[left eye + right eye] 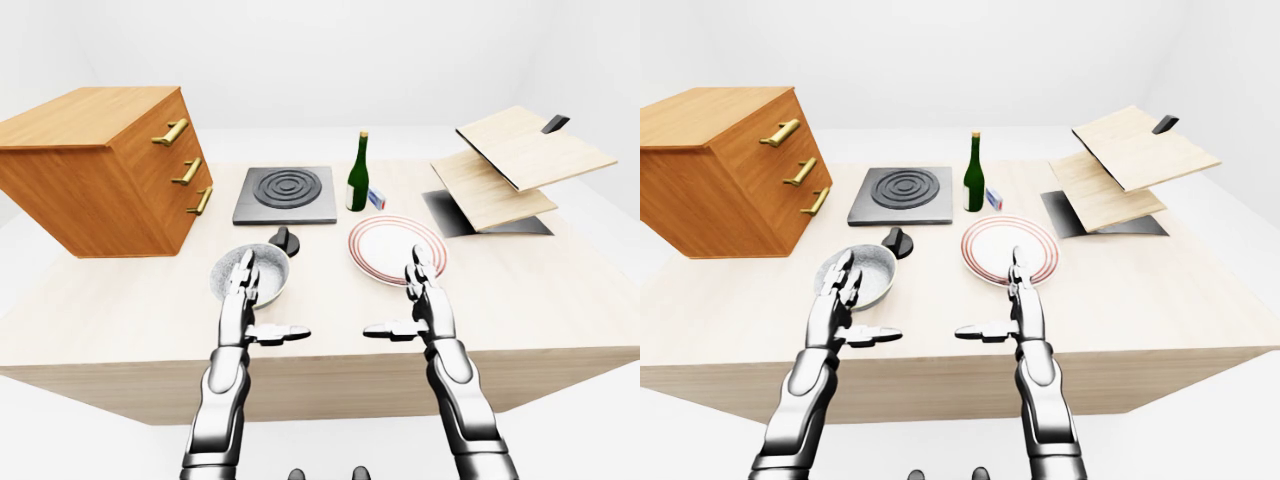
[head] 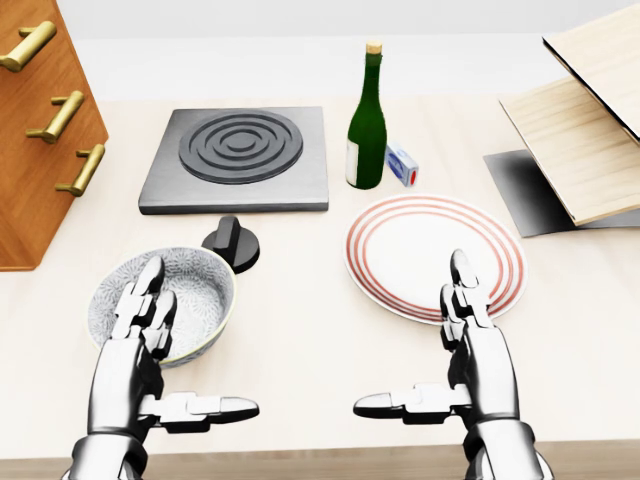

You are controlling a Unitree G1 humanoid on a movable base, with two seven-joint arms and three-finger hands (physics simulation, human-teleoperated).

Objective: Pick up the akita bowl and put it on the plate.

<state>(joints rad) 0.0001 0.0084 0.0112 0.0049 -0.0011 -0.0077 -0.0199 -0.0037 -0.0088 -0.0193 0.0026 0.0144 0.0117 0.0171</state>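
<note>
The akita bowl [image 2: 190, 295], grey with a pale patterned inside, sits on the table at the lower left of the head view. My left hand [image 2: 160, 350] hovers open over its near rim, fingers straight, thumb pointing right. The plate [image 2: 415, 250], white with red rings, lies to the right of the bowl. My right hand [image 2: 445, 350] is open just below the plate's near edge, thumb pointing left. Neither hand holds anything.
A black knob [image 2: 232, 243] lies just above the bowl. A dark hob [image 2: 240, 160], a green bottle [image 2: 367, 125] and a small blue-white box [image 2: 402, 165] stand further up. A wooden drawer cabinet [image 1: 100, 165] is at left, tilted wooden boards [image 1: 510, 165] at right.
</note>
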